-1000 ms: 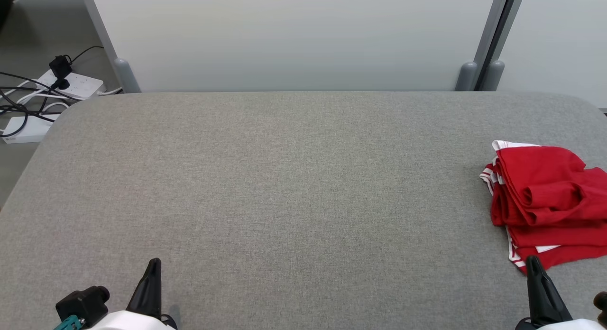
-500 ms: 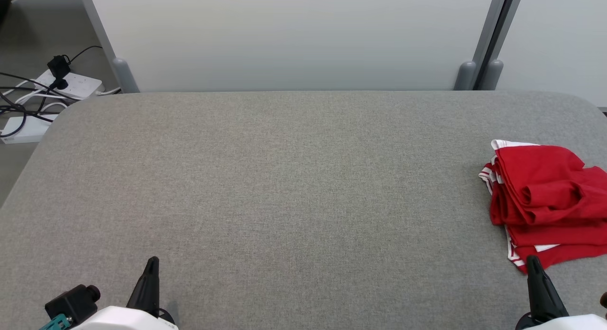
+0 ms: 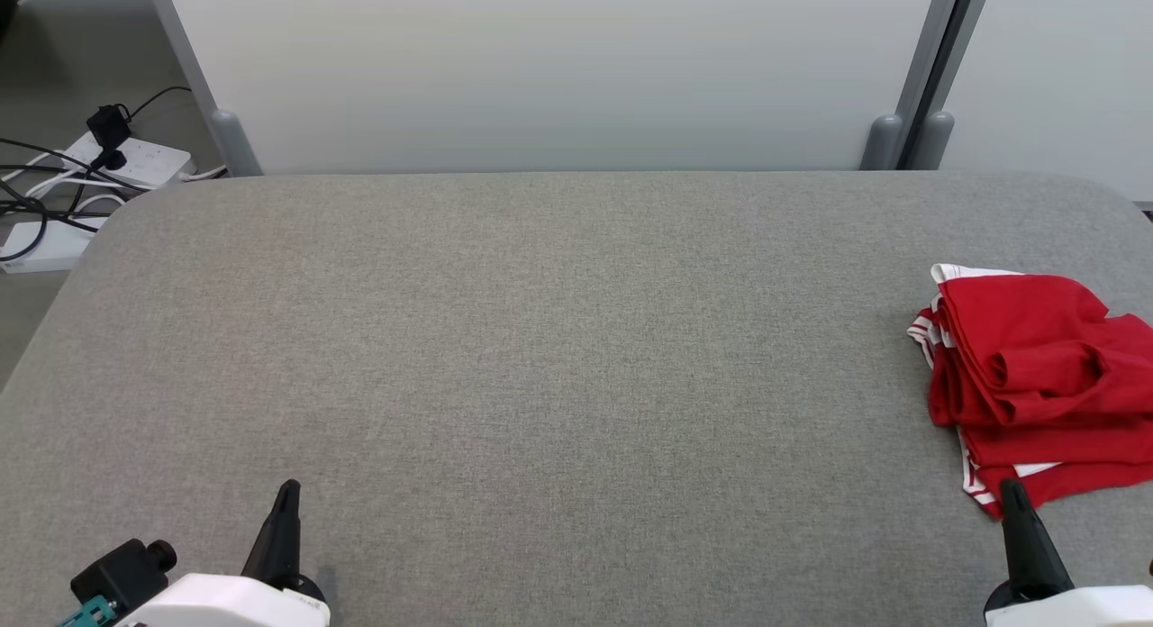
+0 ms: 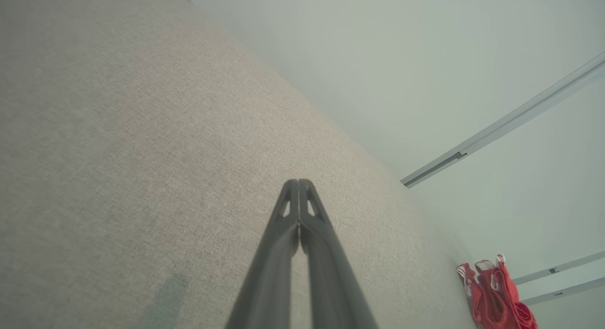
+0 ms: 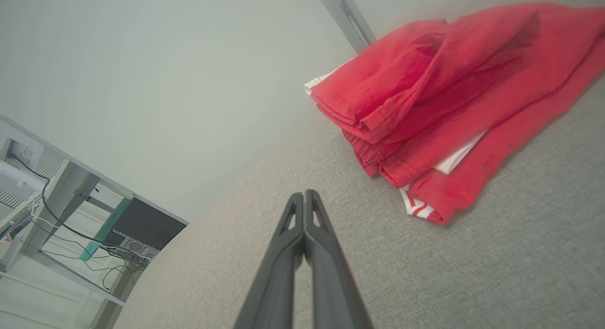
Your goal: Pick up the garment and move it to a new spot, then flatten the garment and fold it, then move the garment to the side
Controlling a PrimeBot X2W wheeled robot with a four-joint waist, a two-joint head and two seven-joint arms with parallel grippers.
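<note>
A red garment (image 3: pixel 1040 384) with white striped trim lies folded in a loose bundle at the right edge of the grey fabric table (image 3: pixel 558 357). My right gripper (image 3: pixel 1011 494) is shut and empty just in front of the bundle's near corner. In the right wrist view the garment (image 5: pixel 449 102) lies up and to the right of the shut gripper (image 5: pixel 303 194). At the table's near left, far from the cloth, sits my left gripper (image 3: pixel 288 492), also shut and empty. The left wrist view has the gripper (image 4: pixel 298 182) over bare table, with the garment (image 4: pixel 494 296) small at the lower right.
Pale partition panels (image 3: pixel 558 68) with grey feet stand behind the table's far edge. A white power strip (image 3: pixel 135 159) and black cables lie on the floor at the far left. The wide middle of the table is bare fabric.
Both grippers have slipped slightly down toward the bottom edge of the head view. The garment has not moved on the table.
</note>
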